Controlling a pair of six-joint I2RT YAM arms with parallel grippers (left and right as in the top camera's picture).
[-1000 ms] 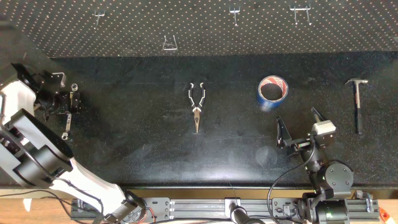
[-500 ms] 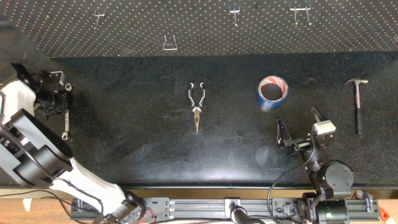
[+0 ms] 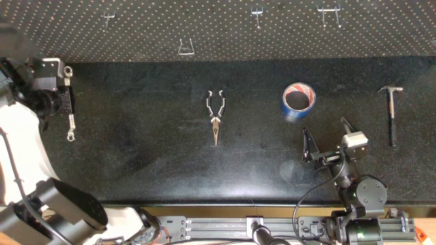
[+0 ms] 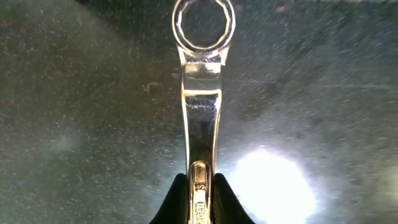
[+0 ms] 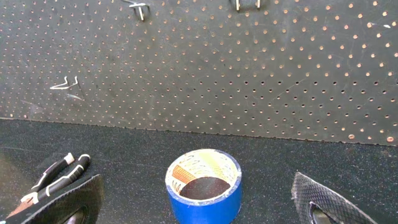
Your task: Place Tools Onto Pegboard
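My left gripper (image 3: 67, 102) is at the far left of the black mat, shut on the handle of a silver wrench (image 3: 69, 126). In the left wrist view the fingers (image 4: 177, 202) pinch the wrench (image 4: 202, 106), whose ring end points away over the mat. My right gripper (image 3: 327, 139) stands open at the front right, with the blue tape roll (image 5: 204, 186) just ahead between its fingers (image 5: 68, 199). Black-and-white-handled pliers (image 3: 216, 116) lie mid-mat. A hammer (image 3: 392, 116) lies at the far right. The pegboard (image 3: 204, 27) runs along the back.
Metal hooks stick out of the pegboard: one at the left (image 3: 107, 17), a wire loop (image 3: 185, 47), one at centre (image 3: 257, 15) and a double hook at the right (image 3: 329, 13). The tape roll (image 3: 298, 101) sits between the pliers and the hammer.
The left arm has swung its wrist toward the pegboard side with the wrench in its grip, and the wrench now lines up straight. The right arm has not moved.
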